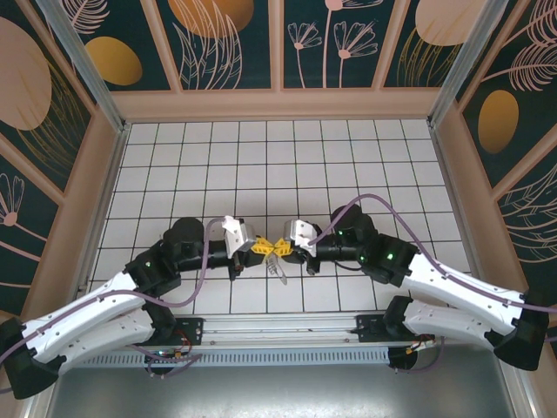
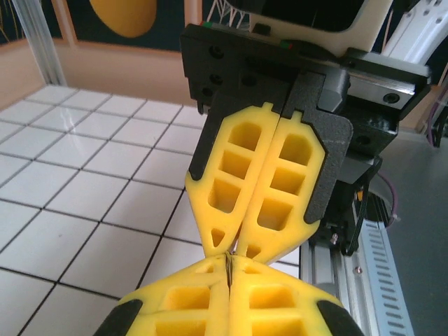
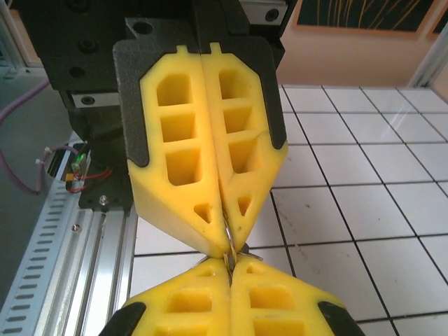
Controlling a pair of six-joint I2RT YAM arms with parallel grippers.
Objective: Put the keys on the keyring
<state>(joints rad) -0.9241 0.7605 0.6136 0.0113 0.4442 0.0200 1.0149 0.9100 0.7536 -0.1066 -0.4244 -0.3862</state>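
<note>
Just beyond the middle of the metal rail, over the white tiled surface, the left gripper and the right gripper meet tip to tip. From above, both pairs of yellow jaws look pressed together, but the contact point is too small to read.

That view alone shows a small silvery key on the rail's side of the meeting tips, just below them. I cannot tell whether it hangs or lies on the tiles. The dark strap of the keyring cannot be made out there.

The left wrist view gives the detail. The left gripper is clenched, and a thin metal piece sits in the seam between its jaws. The right gripper points down at it, its jaws closed flat against each other, with the rail behind it to the right.

The right wrist view shows the same joint from the other side. The right gripper is clenched, and the thin metal piece shows as a curved wire running up into the closed seam of the left gripper, with the rail behind it to the left. Both jaws therefore grip this piece. I cannot tell whether it is the keyring's ring or a key's edge.
</note>
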